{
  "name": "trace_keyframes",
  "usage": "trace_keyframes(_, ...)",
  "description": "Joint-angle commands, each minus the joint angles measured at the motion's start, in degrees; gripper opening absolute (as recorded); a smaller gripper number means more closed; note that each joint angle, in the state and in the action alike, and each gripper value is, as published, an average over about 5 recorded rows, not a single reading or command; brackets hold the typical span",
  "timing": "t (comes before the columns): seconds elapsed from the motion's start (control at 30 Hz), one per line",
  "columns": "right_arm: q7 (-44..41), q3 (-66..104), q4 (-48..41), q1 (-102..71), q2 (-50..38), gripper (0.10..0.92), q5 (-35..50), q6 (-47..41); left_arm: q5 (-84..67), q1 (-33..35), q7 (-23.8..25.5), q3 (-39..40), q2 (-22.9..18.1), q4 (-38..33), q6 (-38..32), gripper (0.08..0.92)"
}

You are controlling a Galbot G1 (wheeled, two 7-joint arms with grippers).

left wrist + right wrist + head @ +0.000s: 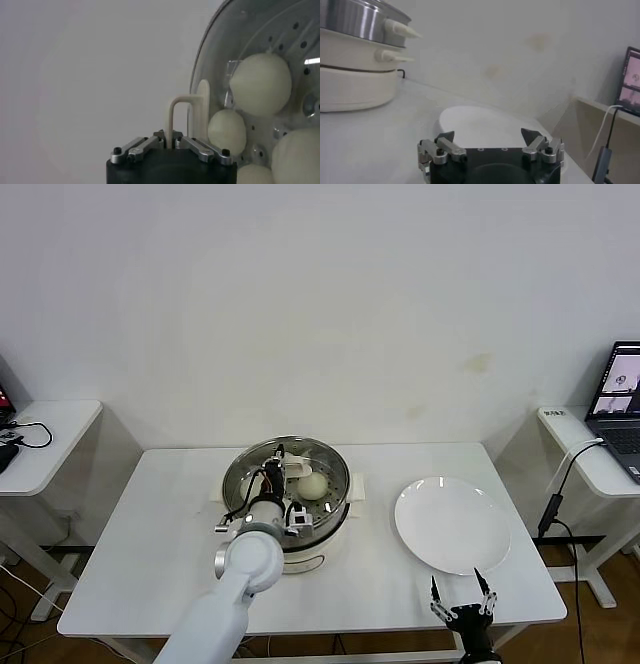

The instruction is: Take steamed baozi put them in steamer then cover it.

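Observation:
The steamer (335, 514) stands at the middle of the white table, and the clear glass cover (262, 466) lies over it. Through the glass (215, 60) several cream-white baozi show on the perforated steel tray, among them a large one (260, 77) and a smaller one (226, 131); the head view shows more than one baozi (313, 483). My left gripper (170, 141) is above the pot (275, 484), shut on the cover's cream-white bar handle (182, 100). My right gripper (462, 594) hangs open and holds nothing near the table's front edge (488, 134).
A flat white plate (452, 524) lies bare to the right of the pot, just beyond my right gripper (480, 120). The pot's side handles (400, 30) stick out toward it. Side tables flank the table, one with a laptop (620, 399), the other with cables (20, 434).

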Motion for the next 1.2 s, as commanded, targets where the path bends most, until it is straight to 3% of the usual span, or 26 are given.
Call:
trace_keyframes(0.03,-0.05,-0.08,0.17,-0.1,0.01,0.823,-0.02,0.05,-0.04,0.7,-0.79,-0.18,-0.2,-0.77,-0.44,0.219)
trace_keyframes(0.63,0.01,-0.56,0.63,-1.01,0.49,0.823,-1.33,0.24,-3.95,12.74,-1.33,-0.54,5.68,-17.06,-0.45,0.737)
trace_keyframes(0.83,0.01,-0.75,0.65,-1.34,0.16,0.823,-1.32,0.43,-5.73,17.98,-2.96,-1.39,7.02,-23.04,-1.3,0.82)
trace_keyframes(1.03,-0.12,-0.33,1.0,-1.86,-1.13,0.823,-0.15,0.63,-15.3,28.79,-11.24,-8.24,5.96,-32.85,-3.91,0.823)
trace_keyframes(1.2,-0.45,-0.02,1.69,-2.65,-3.23,0.823,2.19,0.72,-44.08,41.41,-26.02,-20.41,2.33,-35.94,-14.88,0.823)
